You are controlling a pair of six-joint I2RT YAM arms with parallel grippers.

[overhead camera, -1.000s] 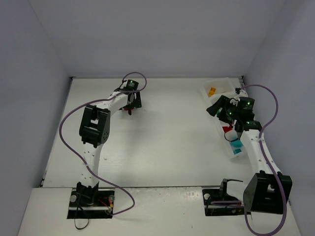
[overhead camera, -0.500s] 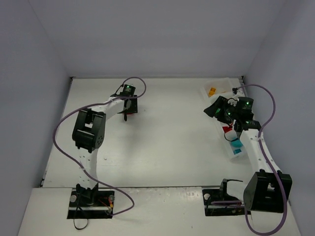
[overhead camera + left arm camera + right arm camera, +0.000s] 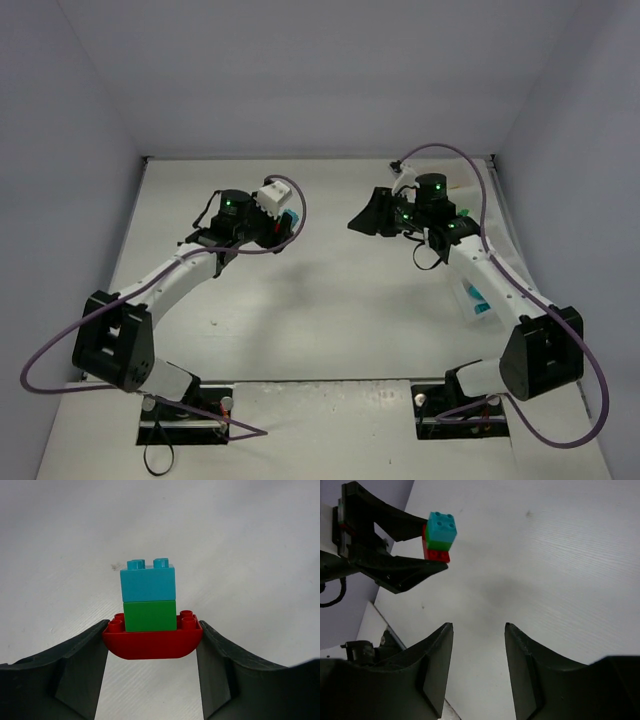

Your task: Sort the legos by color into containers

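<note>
The right arm has swung in toward the middle of the counter (image 3: 330, 310) since a second ago. The right arm has left the tray side and the left arm has risen. The two pincers now face each other, apart, above the far half of the counter.

The left pincer (image 3: 152, 642) is closed on a small stack of legos. Its two dark fingers press the ends of a red brick (image 3: 152, 649) with a curved underside. On it sits a green brick (image 3: 150, 616), and on that a teal-blue brick (image 3: 148, 584), studs pointing away from the pincer. The stack is off the counter, held in the air. In the right wrist view it shows at the upper left, between the left arm's fingers.

The right pincer (image 3: 477, 655) stands open with nothing between its fingers, pointing toward the stack and well short of it.

The translucent compartment tray (image 3: 487, 318) lies at the right edge of the counter, mostly hidden under the right arm. A teal-blue piece (image 3: 480, 300) shows in one of its near compartments. What else the tray holds cannot be made out.
</note>
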